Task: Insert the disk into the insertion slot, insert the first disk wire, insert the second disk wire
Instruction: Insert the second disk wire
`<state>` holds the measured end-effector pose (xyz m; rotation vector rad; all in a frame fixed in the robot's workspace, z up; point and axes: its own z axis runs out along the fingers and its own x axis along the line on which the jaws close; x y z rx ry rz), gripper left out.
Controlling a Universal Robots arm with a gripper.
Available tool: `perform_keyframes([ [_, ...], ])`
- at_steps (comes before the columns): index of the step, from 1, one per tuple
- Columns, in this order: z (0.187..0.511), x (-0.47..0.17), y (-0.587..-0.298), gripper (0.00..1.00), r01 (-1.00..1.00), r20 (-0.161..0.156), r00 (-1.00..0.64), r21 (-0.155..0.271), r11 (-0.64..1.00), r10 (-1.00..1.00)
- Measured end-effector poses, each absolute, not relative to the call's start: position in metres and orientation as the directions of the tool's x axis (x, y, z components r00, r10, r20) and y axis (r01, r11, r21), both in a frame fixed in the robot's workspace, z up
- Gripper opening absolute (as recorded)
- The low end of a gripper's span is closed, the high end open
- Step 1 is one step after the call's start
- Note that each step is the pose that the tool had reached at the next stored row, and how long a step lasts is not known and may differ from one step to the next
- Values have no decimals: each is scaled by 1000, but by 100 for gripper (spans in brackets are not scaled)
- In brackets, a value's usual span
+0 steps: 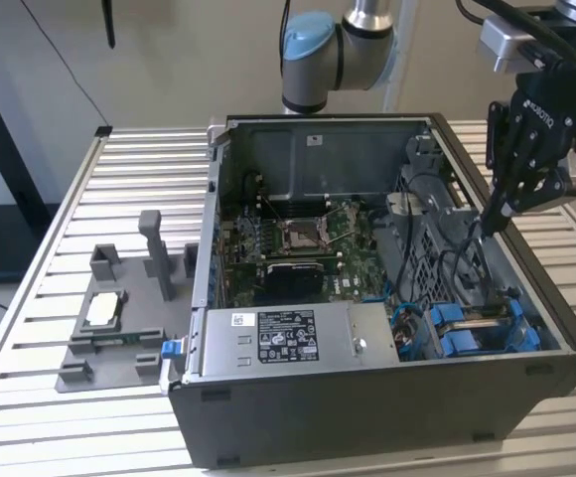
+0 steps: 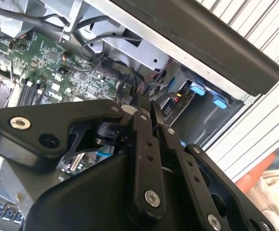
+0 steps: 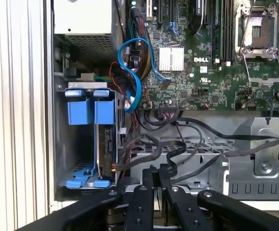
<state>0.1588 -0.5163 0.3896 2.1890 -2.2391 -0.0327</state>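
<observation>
The open computer case stands on the slatted tabletop. The disk, in its blue caddy, sits inside the insertion slot, at the case corner nearest the tabletop's edge on the exterior view's right. The gripper hangs inside the case over loose black wires, closed; whether it pinches a wire, I cannot tell
</observation>
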Motion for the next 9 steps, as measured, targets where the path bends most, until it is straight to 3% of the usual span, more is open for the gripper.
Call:
perform_keyframes([
  [9, 392, 150, -519, 16, -1000, -3, -22, 22, 22, -1000],
])
